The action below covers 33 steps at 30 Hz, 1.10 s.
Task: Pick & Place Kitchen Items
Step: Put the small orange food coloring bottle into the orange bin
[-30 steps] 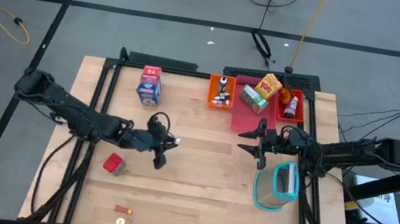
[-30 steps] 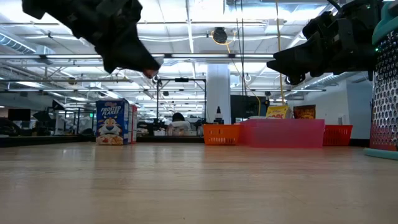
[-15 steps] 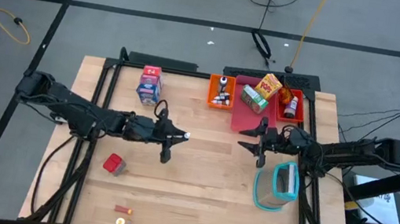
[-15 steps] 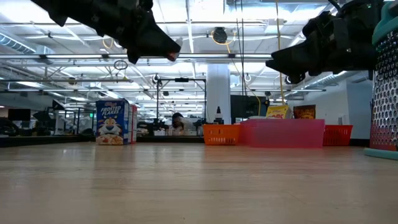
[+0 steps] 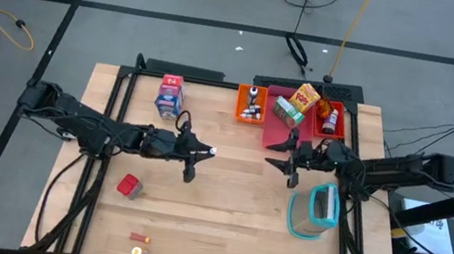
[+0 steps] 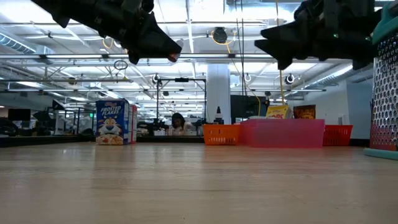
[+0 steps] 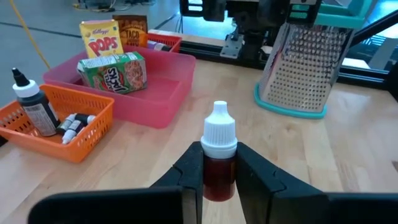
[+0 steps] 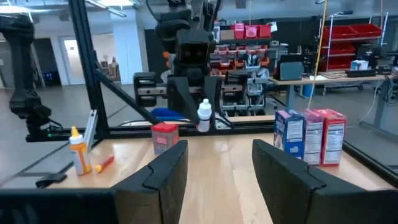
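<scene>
Left claw (image 7: 219,180) grips the light, rigid, slippery bottle (image 7: 219,155) at mid-body, below its white cap; right claw (image 8: 214,165), at 3 o'clock, is wide.

The right gripper (image 8: 214,171) has its two dark fingers (image 8: 158,177) spread apart, nothing between them, with wooden table (image 8: 217,155) showing in the gap. Across the table the left gripper (image 8: 203,121) faces this way, closed on a small bottle (image 8: 204,115) with a white cap. Beside it stands a red cube (image 8: 165,135). Farther off to one side, a yellow bottle (image 8: 78,151) with an orange tip stands upright, and a small orange bit (image 8: 103,164) lies next to it. On the other side, three cartons (image 8: 311,135) stand touching, one blue, one pink-white, one red. Shelves with red bins (image 8: 249,31) fill the room behind.
</scene>
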### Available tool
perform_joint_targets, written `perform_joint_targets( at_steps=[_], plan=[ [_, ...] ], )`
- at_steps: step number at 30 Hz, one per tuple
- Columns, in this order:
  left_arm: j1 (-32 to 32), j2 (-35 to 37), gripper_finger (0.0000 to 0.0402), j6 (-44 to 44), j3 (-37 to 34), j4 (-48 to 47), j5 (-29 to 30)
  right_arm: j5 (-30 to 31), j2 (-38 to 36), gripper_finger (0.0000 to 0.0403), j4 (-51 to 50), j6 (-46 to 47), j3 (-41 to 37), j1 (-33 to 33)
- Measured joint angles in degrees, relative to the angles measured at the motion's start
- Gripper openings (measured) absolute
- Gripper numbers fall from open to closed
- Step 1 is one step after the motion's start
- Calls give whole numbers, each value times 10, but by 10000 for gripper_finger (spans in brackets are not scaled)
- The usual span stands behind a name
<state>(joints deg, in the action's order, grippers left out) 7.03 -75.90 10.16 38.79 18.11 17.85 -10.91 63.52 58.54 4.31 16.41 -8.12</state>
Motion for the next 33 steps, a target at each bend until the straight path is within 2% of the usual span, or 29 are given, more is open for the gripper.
perform_joint_targets(
  at_steps=[14, 17, 33],
  plan=[
    [1, 0, 62, -17, 0, 7, -3, -35, 171, 171, -1, -6, 142, 10],
    [1, 0, 62, -22, 0, 12, -10, -58, 203, 171, -1, -6, 176, 12],
    [1, 0, 62, -40, 0, 16, -15, -62, 323, 171, 27, 9, 281, 16]
  ],
)
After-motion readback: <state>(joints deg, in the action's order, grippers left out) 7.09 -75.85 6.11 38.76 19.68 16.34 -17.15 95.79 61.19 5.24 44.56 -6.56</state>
